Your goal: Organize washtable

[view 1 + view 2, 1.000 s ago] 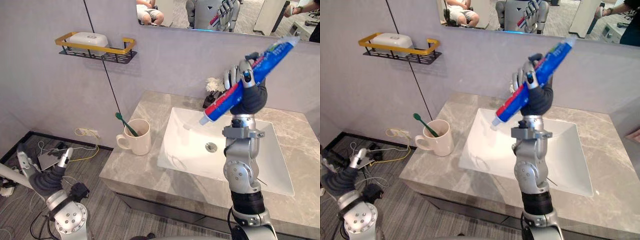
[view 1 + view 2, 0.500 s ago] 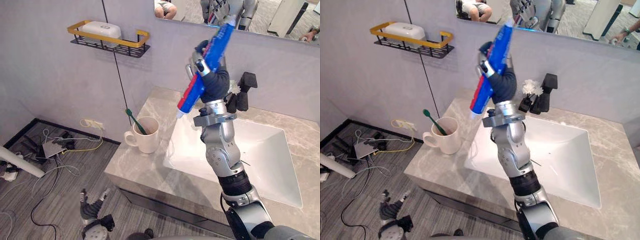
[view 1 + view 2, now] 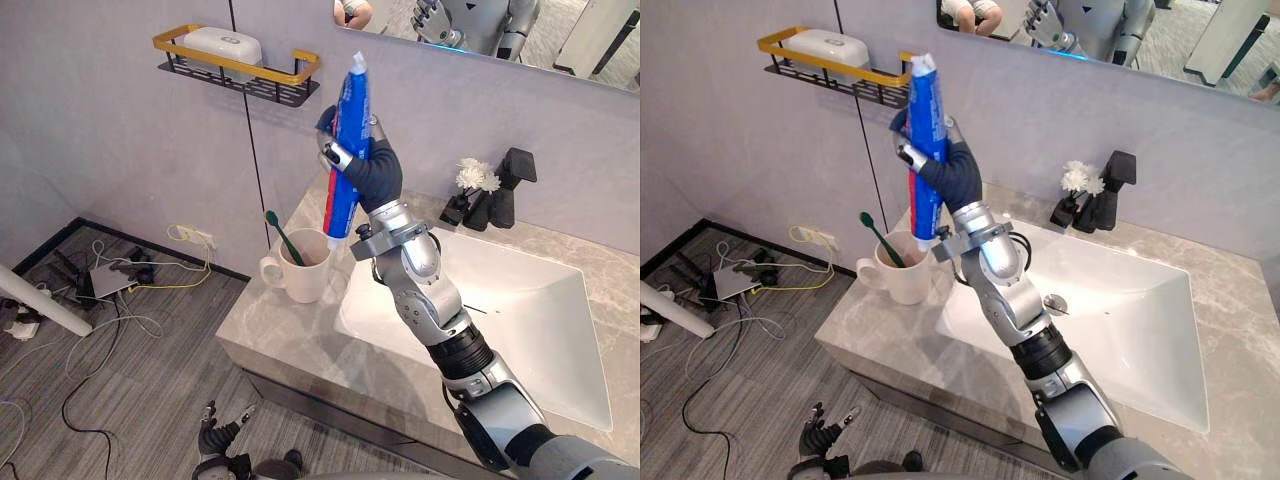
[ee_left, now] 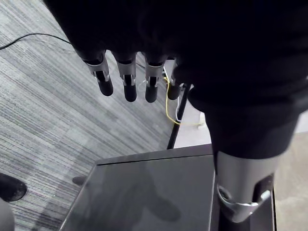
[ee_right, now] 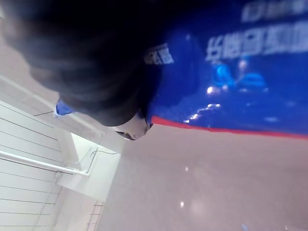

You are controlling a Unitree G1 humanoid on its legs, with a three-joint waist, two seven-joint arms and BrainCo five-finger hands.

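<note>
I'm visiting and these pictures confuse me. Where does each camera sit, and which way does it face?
Left eye view: on the head, looking down at the grey marble counter; the right hand grips a blue toothpaste tube.
Right eye view: beside it, same scene, with a cream ceramic mug.
Left wrist view: on the left wrist, facing grey floor past the relaxed fingers of the left hand.
Right wrist view: on the right wrist, close against the tube.
Both eye views share the white sink.

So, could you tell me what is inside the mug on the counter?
A green toothbrush stands tilted in the mug, its upper end poking out; the mug's bottom is hidden by its wall.
</note>
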